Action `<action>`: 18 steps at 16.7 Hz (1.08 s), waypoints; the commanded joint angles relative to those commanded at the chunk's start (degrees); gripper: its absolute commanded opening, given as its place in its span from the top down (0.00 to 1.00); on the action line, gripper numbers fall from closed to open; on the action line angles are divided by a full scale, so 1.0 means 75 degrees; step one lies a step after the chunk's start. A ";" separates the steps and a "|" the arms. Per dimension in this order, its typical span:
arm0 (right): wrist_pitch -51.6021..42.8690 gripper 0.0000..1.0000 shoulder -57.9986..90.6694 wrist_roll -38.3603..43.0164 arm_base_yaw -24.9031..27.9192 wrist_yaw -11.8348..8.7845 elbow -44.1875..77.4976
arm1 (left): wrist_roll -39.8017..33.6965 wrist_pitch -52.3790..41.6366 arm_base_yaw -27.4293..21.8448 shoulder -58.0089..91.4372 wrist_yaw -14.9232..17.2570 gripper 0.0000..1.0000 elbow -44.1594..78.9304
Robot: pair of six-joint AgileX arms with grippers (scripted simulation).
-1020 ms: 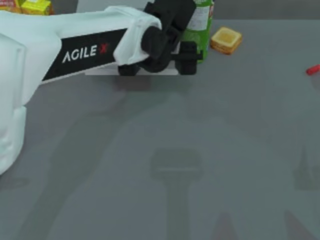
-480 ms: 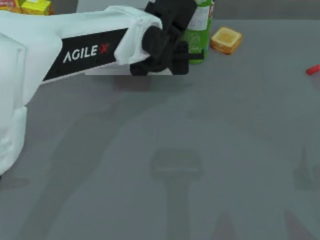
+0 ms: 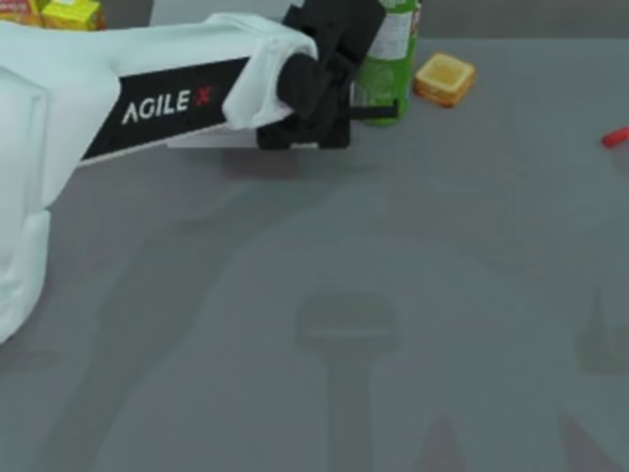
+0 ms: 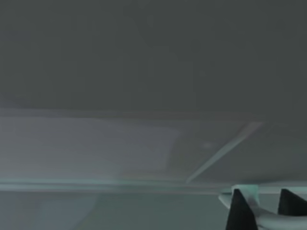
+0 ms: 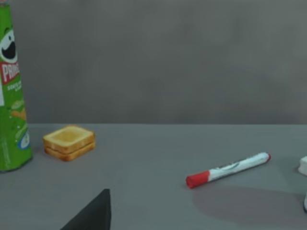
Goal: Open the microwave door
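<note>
The microwave stands at the table's back left, mostly hidden under my left arm. Only a white strip of the microwave door shows below the arm. My left gripper sits at the door's right end, beside the green can. In the left wrist view the door's grey window fills the picture, and the white handle edge lies between the two dark fingertips of the left gripper, which is shut on it. My right gripper is parked outside the top view.
A green can stands right next to the left gripper, with a toast sandwich beyond it. A red-capped marker lies at the right edge. Yellow boxes sit at the back left.
The left gripper's fingers have drawn together from a wide spread to a narrow grip at the door's right end. The arm itself has barely shifted.
</note>
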 joint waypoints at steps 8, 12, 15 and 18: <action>0.0000 0.00 0.0000 0.0000 0.0000 0.0000 0.0000 | -0.0180 0.0346 0.0022 -0.0432 -0.0228 1.00 -0.0594; 0.0000 0.00 0.0000 0.0000 0.0000 0.0000 0.0000 | -0.0180 0.0346 0.0022 -0.0432 -0.0228 1.00 -0.0594; 0.0000 0.00 0.0000 0.0000 0.0000 0.0000 0.0000 | -0.0180 0.0346 0.0022 -0.0432 -0.0228 1.00 -0.0594; 0.0000 0.00 0.0000 0.0000 0.0000 0.0000 0.0000 | -0.0180 0.0346 0.0022 -0.0432 -0.0228 1.00 -0.0594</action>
